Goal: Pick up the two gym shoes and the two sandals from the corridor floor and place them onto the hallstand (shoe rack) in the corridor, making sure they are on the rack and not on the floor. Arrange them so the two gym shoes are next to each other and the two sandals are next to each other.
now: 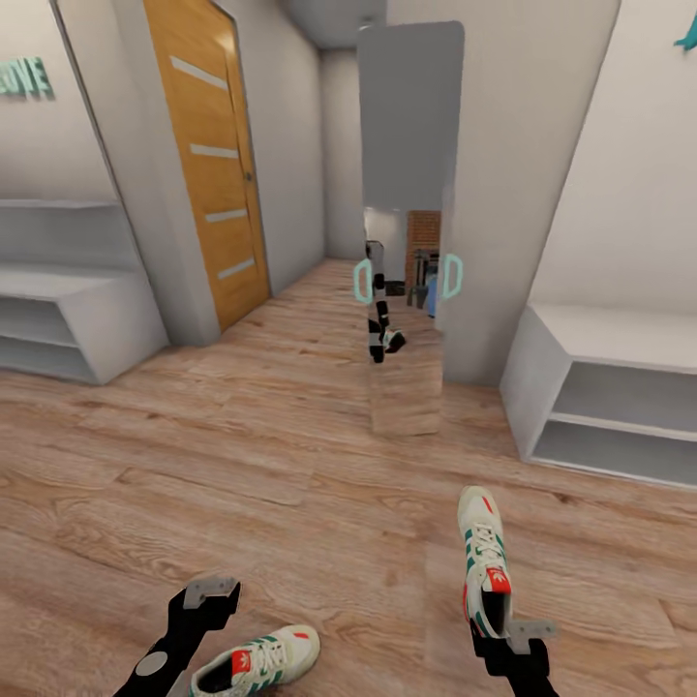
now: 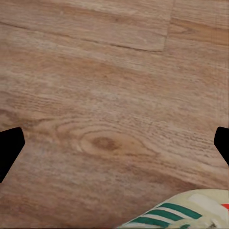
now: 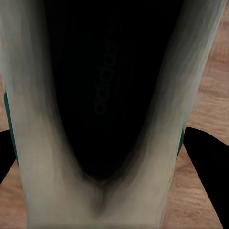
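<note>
Between my right gripper (image 1: pixel 505 634) fingers sits the heel of a cream-white lace-up gym shoe with green stripes (image 1: pixel 485 561), jaws pinching it, toe pointing away. My left gripper (image 1: pixel 208 598) hangs spread above light wood-plank floor (image 1: pixel 290 465); its twin sneaker (image 1: pixel 259 660) lies just beside.

Head view: high, facing forward and down the corridor floor (image 1: pixel 290 455); left wrist view: close above those planks, sharing the near gym shoe (image 1: pixel 259 662); right wrist view: pressed against the other gym shoe's opening (image 3: pixel 109 95).
</note>
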Robot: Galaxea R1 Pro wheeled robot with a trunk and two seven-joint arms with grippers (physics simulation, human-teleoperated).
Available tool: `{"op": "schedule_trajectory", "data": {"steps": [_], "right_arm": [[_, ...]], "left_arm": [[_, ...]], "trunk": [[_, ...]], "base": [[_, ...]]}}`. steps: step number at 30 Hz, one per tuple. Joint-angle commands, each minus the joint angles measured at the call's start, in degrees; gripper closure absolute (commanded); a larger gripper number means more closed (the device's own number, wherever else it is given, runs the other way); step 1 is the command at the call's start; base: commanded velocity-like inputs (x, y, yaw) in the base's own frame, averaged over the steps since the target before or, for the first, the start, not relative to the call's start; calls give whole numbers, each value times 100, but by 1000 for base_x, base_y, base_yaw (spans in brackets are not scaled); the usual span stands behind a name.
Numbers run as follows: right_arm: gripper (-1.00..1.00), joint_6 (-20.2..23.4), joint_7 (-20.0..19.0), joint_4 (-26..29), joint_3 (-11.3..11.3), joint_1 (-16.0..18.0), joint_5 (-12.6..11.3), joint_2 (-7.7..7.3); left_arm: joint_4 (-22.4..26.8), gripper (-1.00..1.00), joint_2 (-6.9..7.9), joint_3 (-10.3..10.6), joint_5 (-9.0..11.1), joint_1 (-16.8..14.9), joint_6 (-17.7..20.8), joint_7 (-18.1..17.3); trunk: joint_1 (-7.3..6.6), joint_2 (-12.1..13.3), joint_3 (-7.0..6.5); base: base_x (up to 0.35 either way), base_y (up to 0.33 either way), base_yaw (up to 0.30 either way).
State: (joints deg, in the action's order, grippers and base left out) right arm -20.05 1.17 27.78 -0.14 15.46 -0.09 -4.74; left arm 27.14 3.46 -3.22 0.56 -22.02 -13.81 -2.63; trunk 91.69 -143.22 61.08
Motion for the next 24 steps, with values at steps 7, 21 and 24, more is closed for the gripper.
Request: {"op": "schedule_trajectory", "data": {"steps": [7,21,24], "right_arm": [[100,-17,15,0,0,1,0,-1],[100,-17,3,14,-4,1,9,-30],[100,-17,-1,10,-4,1,9,-37]], "left_arm": [[-7,-100,-3,-22,6,-5,-18,-27],[-10,-100,-6,-21,6,-5,-17,-32],[-14,-100,-10,-21,6,-5,-17,-29]], "trunk": [[-1,-2,5],[-1,-2,5],[-1,-2,5]], "base": [[101,154,276],[26,45,50],[2,0,0]]}}
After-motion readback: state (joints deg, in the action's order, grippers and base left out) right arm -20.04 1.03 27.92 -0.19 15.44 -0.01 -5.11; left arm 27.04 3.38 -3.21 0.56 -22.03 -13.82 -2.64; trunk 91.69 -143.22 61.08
